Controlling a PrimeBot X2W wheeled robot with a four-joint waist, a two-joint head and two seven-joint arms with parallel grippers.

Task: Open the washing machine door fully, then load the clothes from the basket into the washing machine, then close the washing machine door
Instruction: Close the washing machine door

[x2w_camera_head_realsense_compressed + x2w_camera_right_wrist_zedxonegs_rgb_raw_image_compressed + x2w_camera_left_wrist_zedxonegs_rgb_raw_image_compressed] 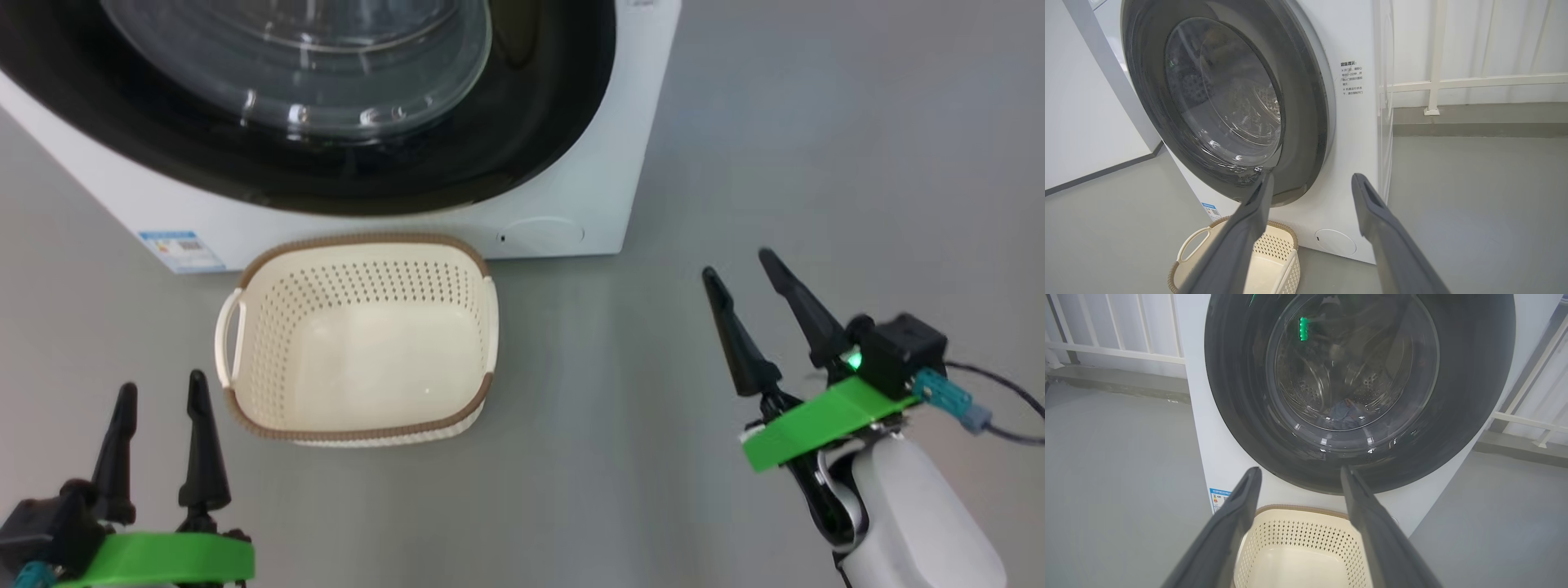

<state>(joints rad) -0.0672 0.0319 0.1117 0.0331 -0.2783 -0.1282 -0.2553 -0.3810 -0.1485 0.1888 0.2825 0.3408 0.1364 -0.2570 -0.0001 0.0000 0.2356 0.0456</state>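
Observation:
The white washing machine (571, 163) stands ahead with its round black-rimmed door (343, 155) shut flat against the front. Through the glass, blue clothes (1347, 412) lie at the bottom of the steel drum. The cream basket (359, 343) with a brown rim sits on the floor right before the machine and holds nothing. My left gripper (161, 392) is open at the lower left, just left of the basket, fingers aimed at the door (1355, 392). My right gripper (739, 273) is open at the right, well clear of the basket (1274, 261), holding nothing.
Grey floor (816, 163) stretches to the right of the machine. A white railing (1453, 81) runs behind it on the right and another railing (1106, 347) on the left. A blue label sticker (181, 249) marks the machine's lower front.

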